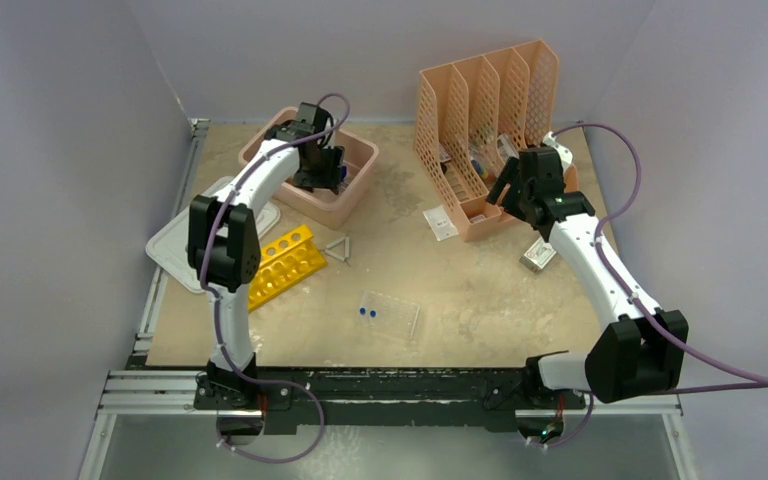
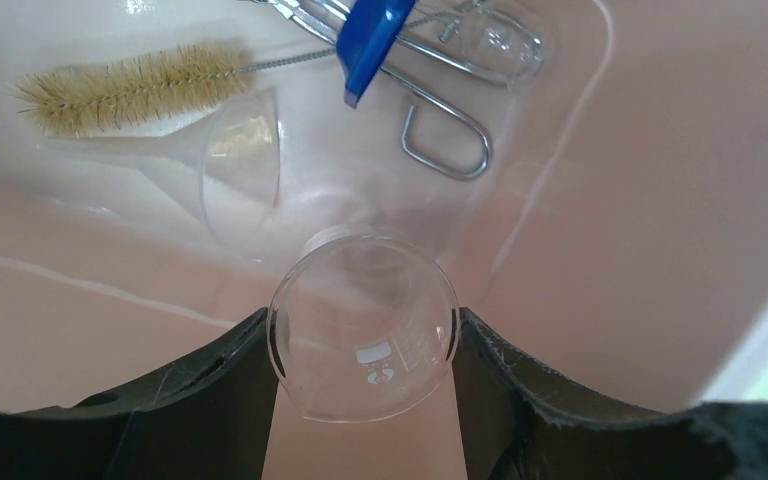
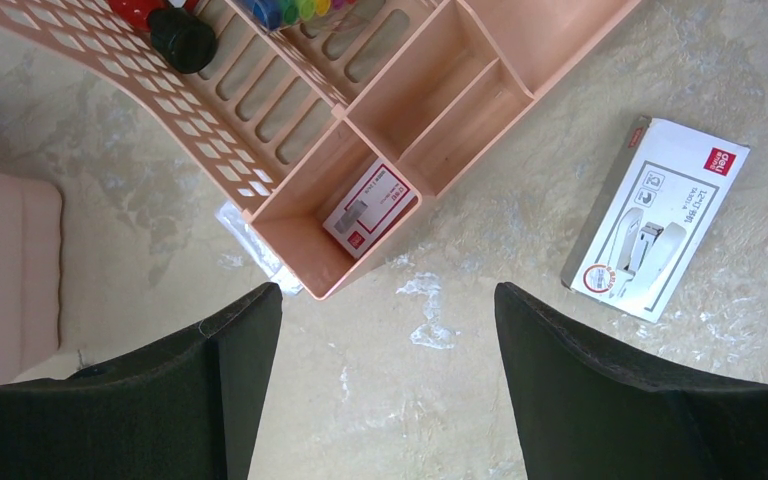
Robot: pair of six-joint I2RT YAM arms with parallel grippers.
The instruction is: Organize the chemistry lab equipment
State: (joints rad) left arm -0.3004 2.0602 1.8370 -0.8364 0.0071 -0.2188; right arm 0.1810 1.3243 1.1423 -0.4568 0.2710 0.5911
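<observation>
The left gripper [image 2: 363, 322] is hanging inside the pink tub [image 2: 660, 200], its jaws clamping a clear glass beaker [image 2: 363, 350]. The glass is sitting squarely between the two black fingers [image 2: 220, 400], touching both and seen end-on. Beyond it, on the tub floor, a clear funnel [image 2: 235, 165], a bristle brush [image 2: 130, 90] and the metal tongs [image 2: 447, 150] are lying, the tongs partly under a blue plastic piece [image 2: 370, 45].

The right gripper [image 3: 388, 295] is hovering over the table [image 3: 440, 400], jaws standing wide apart with nothing between them. It is just in front of a corner of the peach file holder [image 3: 290, 215], and a white stapler box [image 3: 655, 220] is lying near.

Well apart from both grippers, the yellow test-tube rack [image 1: 285, 265] is lying beside the grey lid [image 1: 175, 245]. The wire triangle [image 1: 339, 248] is lying just beside the rack. The clear tray [image 1: 400, 318], with two blue-capped vials [image 1: 367, 312] on it, is sitting nearer the arm bases.
</observation>
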